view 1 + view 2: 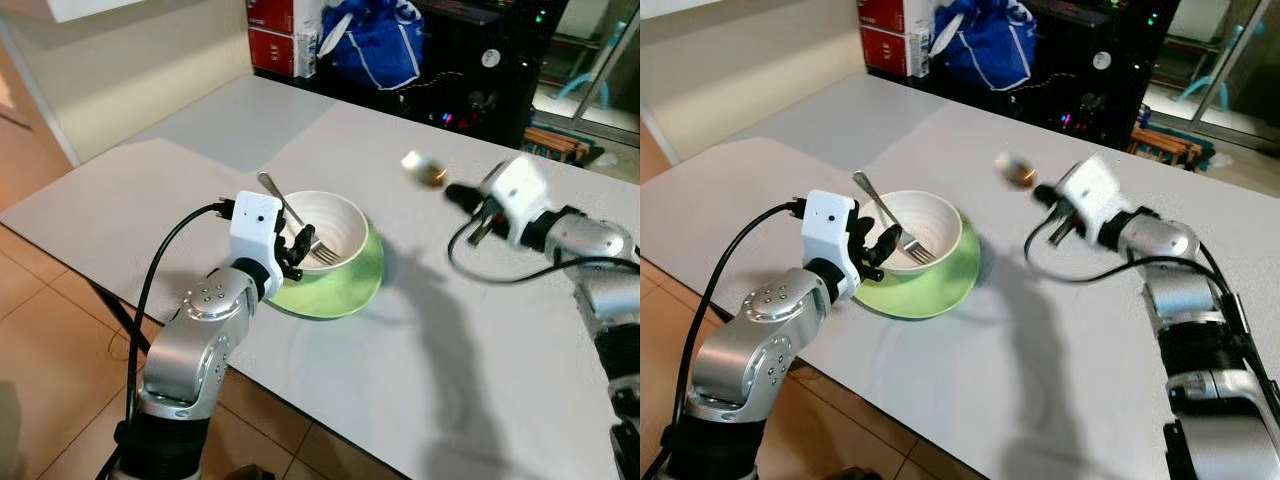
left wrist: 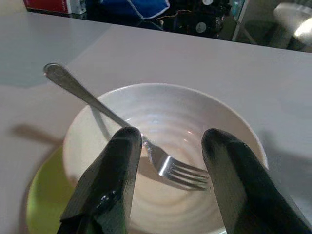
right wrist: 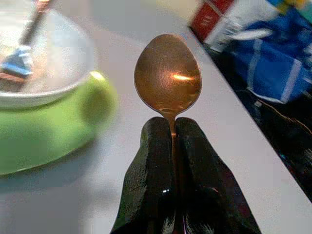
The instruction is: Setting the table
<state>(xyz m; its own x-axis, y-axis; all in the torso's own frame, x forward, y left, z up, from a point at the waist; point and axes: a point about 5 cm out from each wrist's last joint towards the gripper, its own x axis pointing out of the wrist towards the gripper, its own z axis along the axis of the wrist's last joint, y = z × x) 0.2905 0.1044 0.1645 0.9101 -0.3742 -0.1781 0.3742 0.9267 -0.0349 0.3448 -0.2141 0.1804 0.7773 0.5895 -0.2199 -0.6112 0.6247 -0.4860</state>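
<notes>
My right end effector [image 3: 173, 131] is clenched on a spoon [image 3: 168, 78], held in the air above the desk [image 1: 480, 350]. The bowl [image 1: 345, 225], on a green plate [image 1: 365, 285], lies at nine o'clock from it, with bare desk between. My left end effector [image 2: 168, 161] is released, fingers straddling the fork [image 2: 112, 117], whose handle runs out toward ten o'clock over the rim. The near desk edge is close to the plate.

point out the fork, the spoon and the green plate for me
fork [image 2: 170, 168], left wrist view, on the base of the tines inside the white bowl
spoon [image 3: 167, 73], right wrist view, on the middle of its bowl
green plate [image 1: 345, 292], left eye view, on the bare rim nearest the robot
</notes>
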